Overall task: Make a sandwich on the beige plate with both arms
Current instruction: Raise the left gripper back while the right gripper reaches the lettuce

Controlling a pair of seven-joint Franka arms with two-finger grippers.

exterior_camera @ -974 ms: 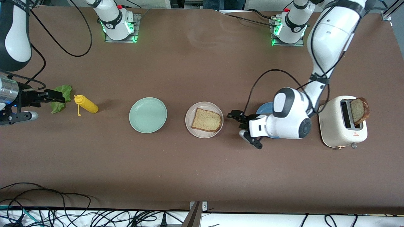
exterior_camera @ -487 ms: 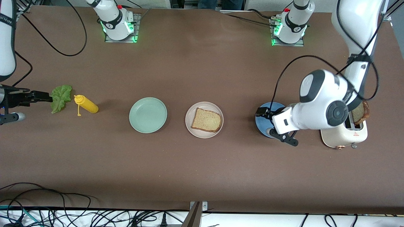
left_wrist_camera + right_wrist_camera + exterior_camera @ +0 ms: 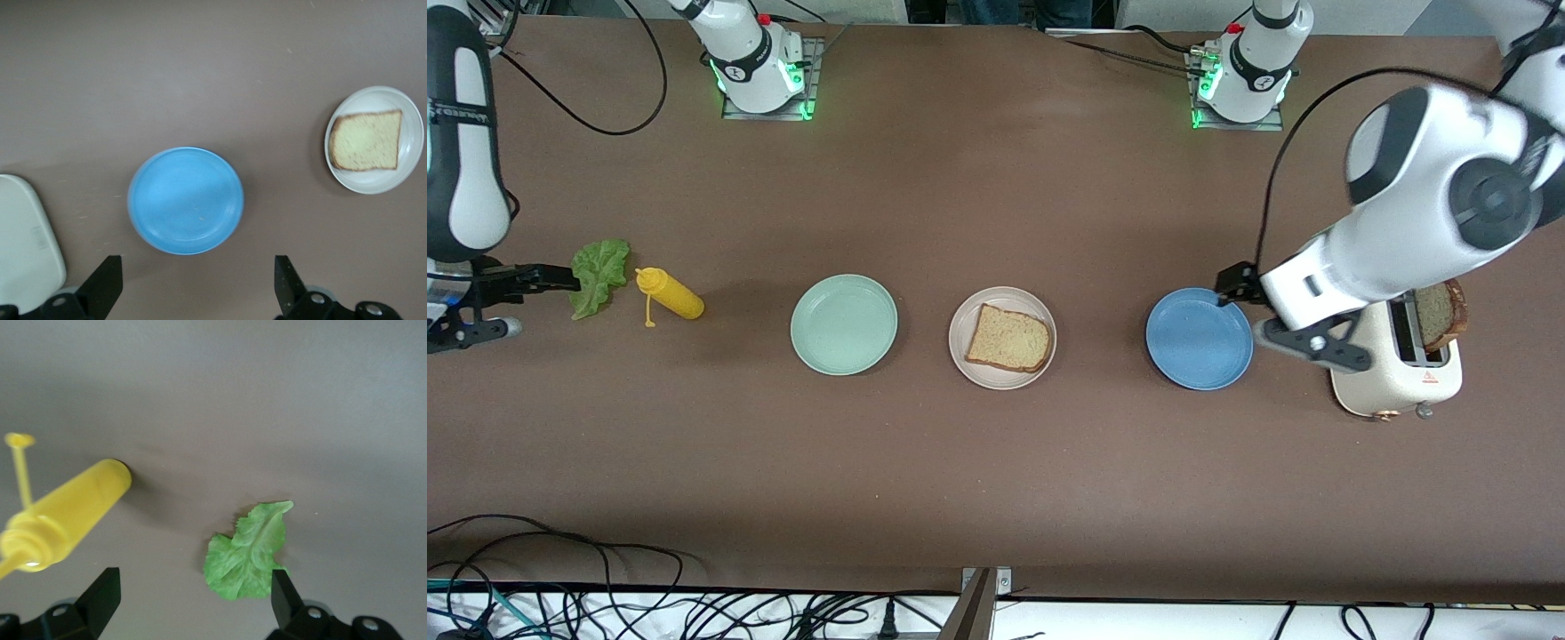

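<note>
you have a matte brown table (image 3: 996, 462) with three smooth round shallow plates in a row: a mint-green plate (image 3: 844, 324), the beige plate (image 3: 1002, 338) with its raised rim, and a glossy blue plate (image 3: 1199, 339). on the beige plate lies one square slice of tan bread (image 3: 1008, 338), porous, with a brown crust. a second slice (image 3: 1440, 313) stands up out of the slot of a rounded cream toaster (image 3: 1394, 373) at the left arm's end of the table. toward the right arm's end a ruffled green lettuce leaf (image 3: 599, 276) lies flat, with a yellow squeeze bottle (image 3: 670, 295) on its side just beside it.

your left gripper (image 3: 1276, 322) hangs with its fingers spread wide and empty, over the gap between the blue plate and the toaster; the beige plate is well apart from it, toward the table's middle.

your right gripper (image 3: 503, 302) is also spread wide, holding nothing, at the table's end just beside the lettuce leaf, one fingertip (image 3: 283, 587) close to the leaf's edge.
</note>
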